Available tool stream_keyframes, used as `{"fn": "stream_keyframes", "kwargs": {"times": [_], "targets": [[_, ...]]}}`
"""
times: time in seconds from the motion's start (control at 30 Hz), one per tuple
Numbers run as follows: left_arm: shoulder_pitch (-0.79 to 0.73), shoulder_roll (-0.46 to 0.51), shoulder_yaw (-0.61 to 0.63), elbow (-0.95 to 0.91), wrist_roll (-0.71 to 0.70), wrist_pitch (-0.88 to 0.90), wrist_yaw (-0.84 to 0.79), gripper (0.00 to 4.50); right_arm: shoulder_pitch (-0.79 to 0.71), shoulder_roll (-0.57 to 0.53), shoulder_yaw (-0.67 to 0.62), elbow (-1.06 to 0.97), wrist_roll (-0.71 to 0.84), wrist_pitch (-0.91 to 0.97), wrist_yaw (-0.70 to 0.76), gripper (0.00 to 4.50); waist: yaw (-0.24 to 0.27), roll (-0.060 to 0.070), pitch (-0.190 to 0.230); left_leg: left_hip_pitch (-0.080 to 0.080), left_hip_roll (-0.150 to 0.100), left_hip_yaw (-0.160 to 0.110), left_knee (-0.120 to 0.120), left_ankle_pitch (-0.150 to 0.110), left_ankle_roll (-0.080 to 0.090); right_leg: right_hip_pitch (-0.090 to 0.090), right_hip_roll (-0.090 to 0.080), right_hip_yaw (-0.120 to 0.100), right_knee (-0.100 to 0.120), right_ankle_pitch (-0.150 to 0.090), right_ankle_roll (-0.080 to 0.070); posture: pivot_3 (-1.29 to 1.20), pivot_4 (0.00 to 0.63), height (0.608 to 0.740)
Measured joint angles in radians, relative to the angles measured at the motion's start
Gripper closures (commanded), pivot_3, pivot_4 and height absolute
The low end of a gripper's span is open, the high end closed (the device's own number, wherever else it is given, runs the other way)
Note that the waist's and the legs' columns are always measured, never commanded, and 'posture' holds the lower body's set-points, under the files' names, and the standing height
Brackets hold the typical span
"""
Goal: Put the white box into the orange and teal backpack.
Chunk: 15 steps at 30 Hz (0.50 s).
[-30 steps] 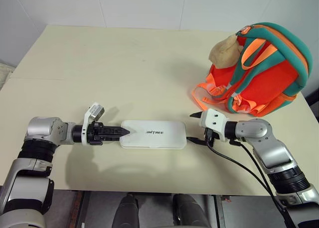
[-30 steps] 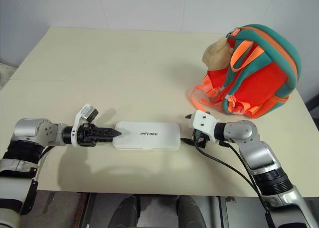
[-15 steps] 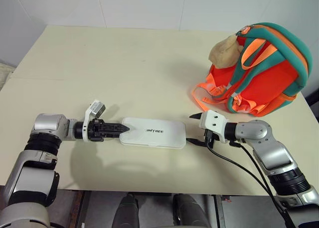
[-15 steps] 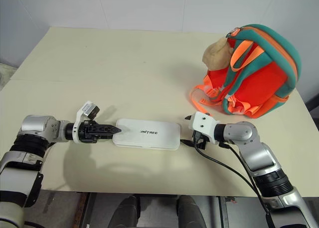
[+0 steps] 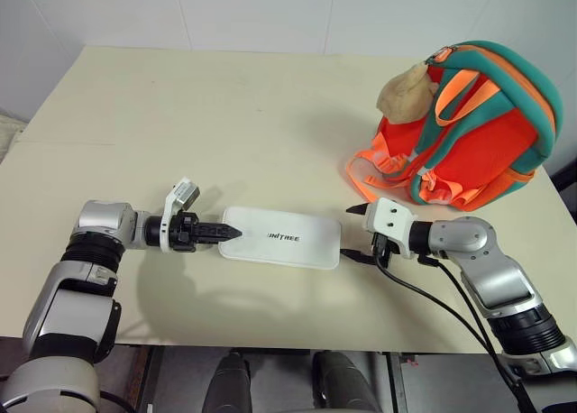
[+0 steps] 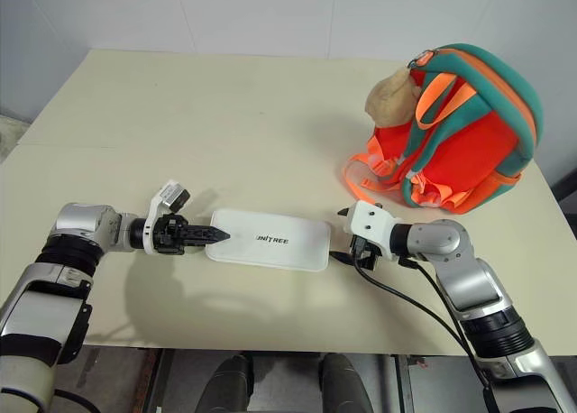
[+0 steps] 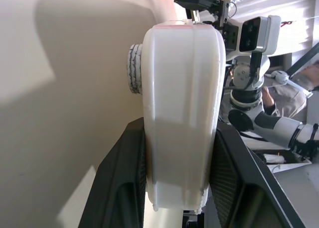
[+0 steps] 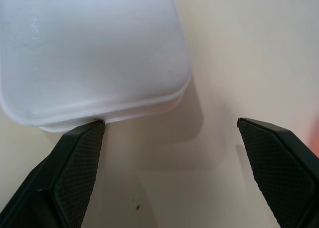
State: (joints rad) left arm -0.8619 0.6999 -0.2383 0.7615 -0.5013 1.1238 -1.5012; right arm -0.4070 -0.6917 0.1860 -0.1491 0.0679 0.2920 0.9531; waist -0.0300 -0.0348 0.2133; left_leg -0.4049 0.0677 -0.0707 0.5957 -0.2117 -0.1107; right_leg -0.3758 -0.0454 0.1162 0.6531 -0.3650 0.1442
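Beige bench carries the orange and teal backpack at far right and the white box near centre, still outside it. Left end effector pinches the box's left end; right end effector, spread wide, sits just beside its right end, so lifting and bagging remain.

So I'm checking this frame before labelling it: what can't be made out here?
- Whether the orange and teal backpack is unzipped: head views show its strap side; any opening is hidden.
- The box's underside: it lies flat on the table.
- The backpack's right edge: cut off in the left eye view.
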Motion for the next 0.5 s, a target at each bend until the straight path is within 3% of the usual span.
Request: {"fn": "stream_keyframes", "kwargs": {"times": [0.3, 0.5], "targets": [[0.013, -0.018, 0.157, -0.038, -0.022, 0.029, 0.062, 3.17, 0.0, 0.017, -0.051, -0.017, 0.032, 0.016, -0.043, 0.0, -0.001, 0.0, 0.0, -0.001, 0.0, 0.0, -0.002, 0.0, 0.0, -0.001, 0.0, 0.0, -0.001, 0.0, 0.0, 0.0, 0.15, 0.74], [0.092, -0.02, 0.306, -0.156, -0.092, 0.113, 0.161, 3.17, 0.027, 0.045, -0.198, -0.129, 0.172, 0.113, -0.095, 0.0, 0.0, 0.0, 0.0, -0.001, 0.0, -0.001, -0.003, 0.001, -0.002, -0.001, 0.0, 0.0, -0.001, -0.001, 0.0, 0.0, 0.15, 0.74]]}}
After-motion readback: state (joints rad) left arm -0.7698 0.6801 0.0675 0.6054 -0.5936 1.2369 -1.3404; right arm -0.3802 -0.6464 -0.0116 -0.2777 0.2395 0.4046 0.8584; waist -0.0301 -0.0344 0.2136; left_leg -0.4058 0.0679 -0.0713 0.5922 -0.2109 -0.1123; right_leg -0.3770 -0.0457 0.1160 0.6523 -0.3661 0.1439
